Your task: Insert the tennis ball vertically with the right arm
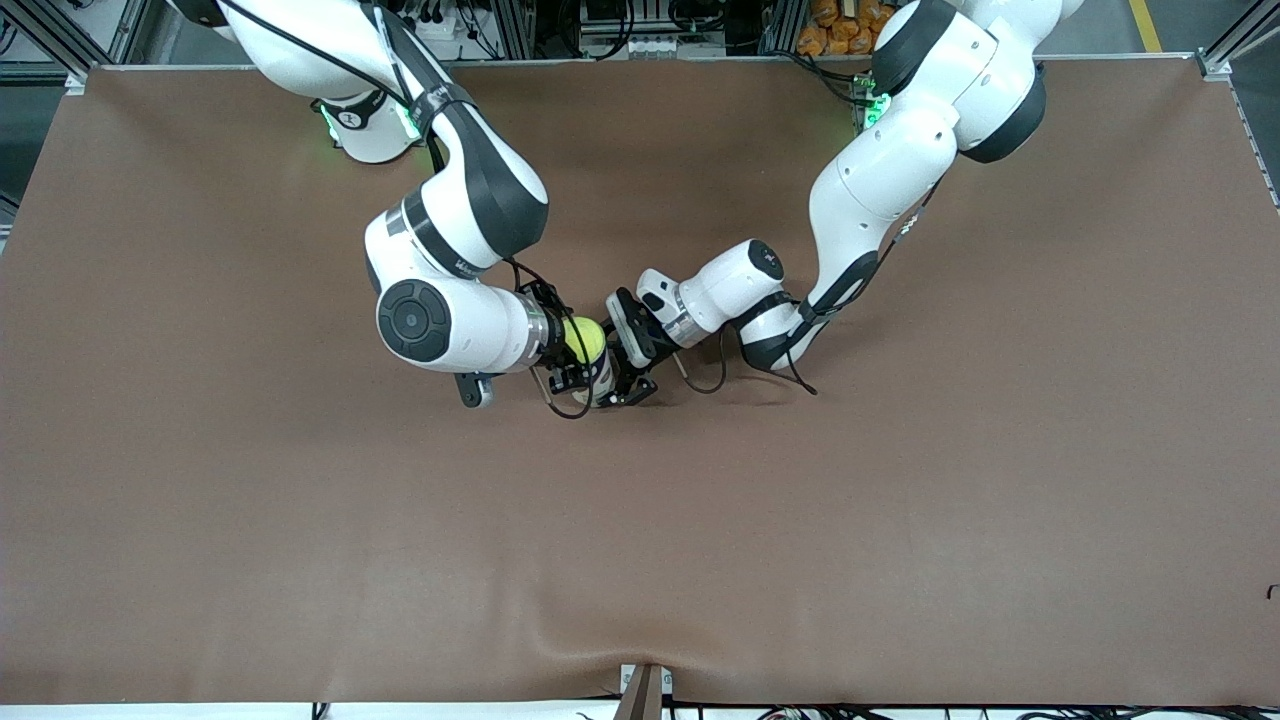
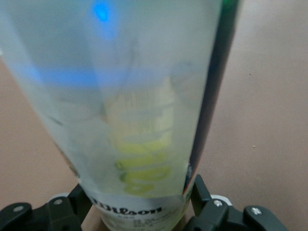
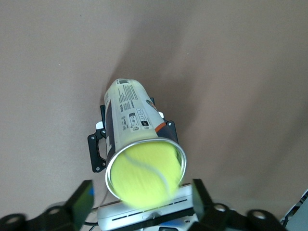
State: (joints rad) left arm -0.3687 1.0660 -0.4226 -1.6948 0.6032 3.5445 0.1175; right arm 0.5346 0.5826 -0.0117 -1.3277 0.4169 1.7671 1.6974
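Here the tennis ball sits at the mouth of the upright can on the table, the left claw clamping the can while the right claw spreads open above it, so a tilted can could jam the ball.

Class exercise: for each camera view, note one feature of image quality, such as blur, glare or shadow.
Front view: even lighting, soft arm shadows on the brown table. Left wrist view: the Wilson ball can fills the frame, blurred, with a blue glow on it. Right wrist view: the tennis ball at the can's mouth is motion-blurred.
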